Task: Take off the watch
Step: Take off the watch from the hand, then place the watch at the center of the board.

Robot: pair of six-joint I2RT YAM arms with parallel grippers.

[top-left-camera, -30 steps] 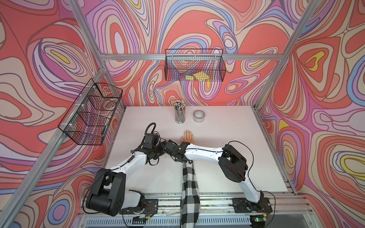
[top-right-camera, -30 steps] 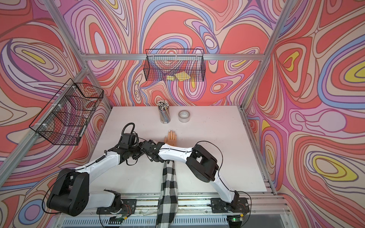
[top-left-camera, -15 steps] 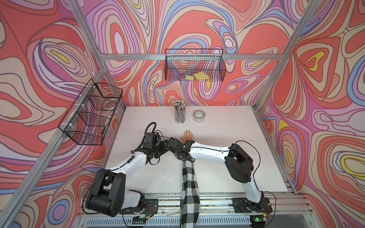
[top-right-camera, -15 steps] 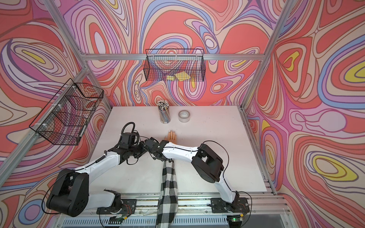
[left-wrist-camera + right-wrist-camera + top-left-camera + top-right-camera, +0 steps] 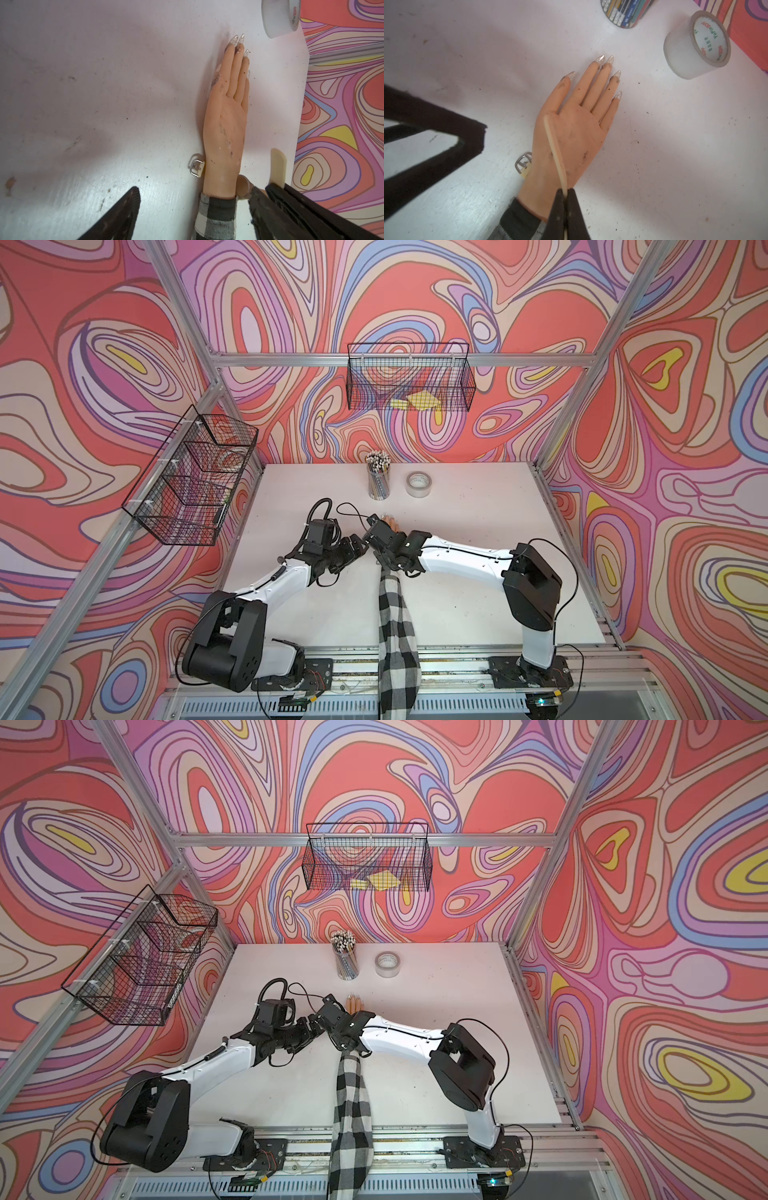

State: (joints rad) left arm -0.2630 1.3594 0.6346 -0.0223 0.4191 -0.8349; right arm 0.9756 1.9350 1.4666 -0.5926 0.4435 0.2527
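A mannequin hand (image 5: 577, 128) in a checked sleeve (image 5: 395, 614) lies flat on the white table. The watch's cream strap (image 5: 555, 149) rises over the palm of the hand, and my right gripper (image 5: 565, 192) is shut on it at the wrist. The watch's metal buckle (image 5: 523, 164) lies on the table at the thumb side of the wrist, touching it. In the left wrist view the buckle (image 5: 196, 167) and the free strap end (image 5: 278, 166) show on opposite sides of the hand. My left gripper (image 5: 194, 190) is open, its fingers astride the wrist.
A grey tape roll (image 5: 419, 484) and a clear pencil cup (image 5: 378, 479) stand at the back of the table, beyond the mannequin's fingertips. Wire baskets hang on the back wall (image 5: 409, 377) and the left wall (image 5: 191, 481). Both arms meet near the table's middle.
My right gripper has shut on the strap and moved a little toward the mannequin's fingers; its elbow has swung right. The left gripper has hardly moved.
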